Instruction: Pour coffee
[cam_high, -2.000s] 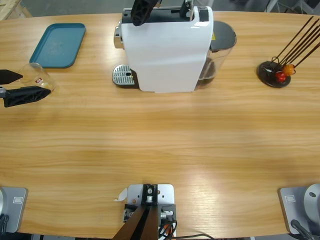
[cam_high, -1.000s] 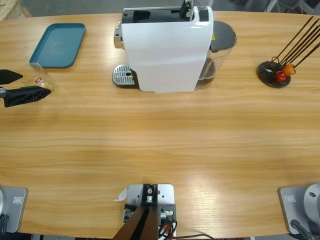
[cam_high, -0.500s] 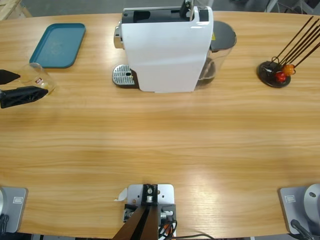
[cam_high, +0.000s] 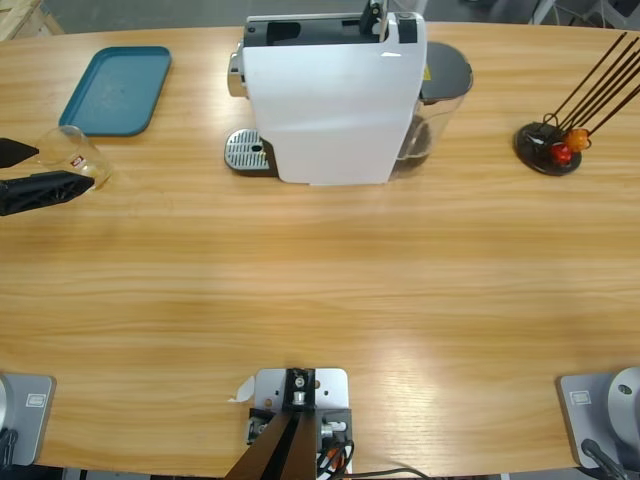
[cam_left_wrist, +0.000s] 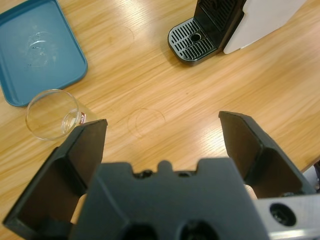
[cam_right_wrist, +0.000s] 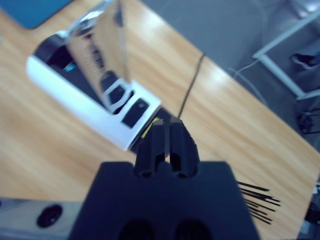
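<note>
Left wrist: glass (cam_left_wrist: 51, 114) empty.

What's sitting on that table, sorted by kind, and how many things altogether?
Coffee machine: 1
Blue tray: 1
Clear glass tumbler: 1
Dark stand of thin sticks: 1
Total: 4
</note>
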